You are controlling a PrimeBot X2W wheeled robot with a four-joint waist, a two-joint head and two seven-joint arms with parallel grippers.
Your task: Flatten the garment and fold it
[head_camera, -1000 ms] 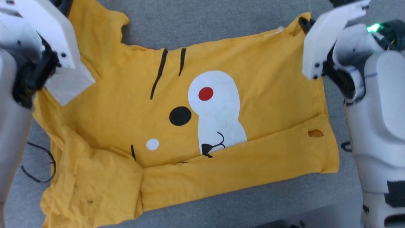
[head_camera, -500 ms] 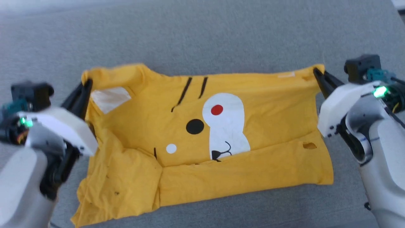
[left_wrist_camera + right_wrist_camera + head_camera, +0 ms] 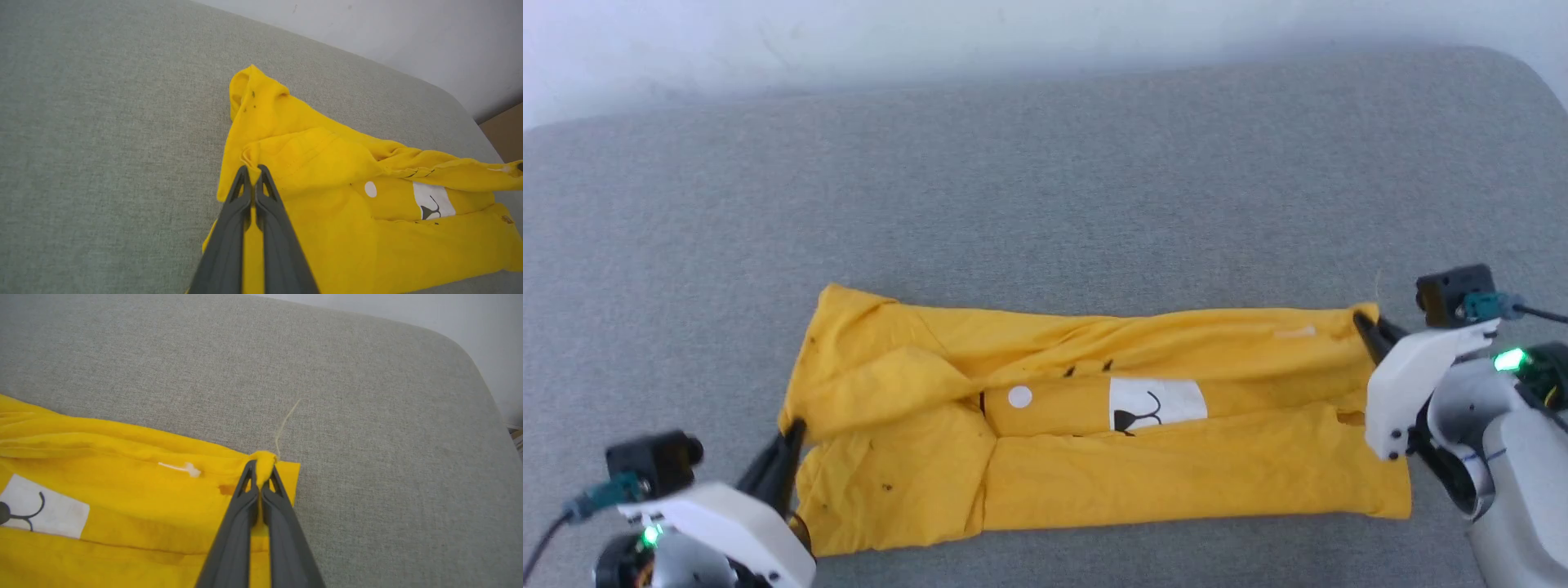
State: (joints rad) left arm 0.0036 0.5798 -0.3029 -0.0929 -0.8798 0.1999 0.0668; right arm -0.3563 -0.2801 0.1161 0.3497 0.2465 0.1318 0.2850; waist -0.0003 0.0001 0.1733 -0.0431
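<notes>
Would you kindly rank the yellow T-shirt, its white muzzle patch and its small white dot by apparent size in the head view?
Largest: the T-shirt.
Next: the white muzzle patch, partly covered by folds.
Smallest: the white dot.

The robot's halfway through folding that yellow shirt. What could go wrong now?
The right end effector pinches just a small corner of the shirt, so it might slip free. The folded-over flap looks wrinkled, so letting go could leave creases. Near the left end effector the cloth lies crooked, so edges may misalign.

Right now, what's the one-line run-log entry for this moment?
garment: partly folded lengthwise | left claw: shut on its corner | right claw: shut on opposite corner
</notes>
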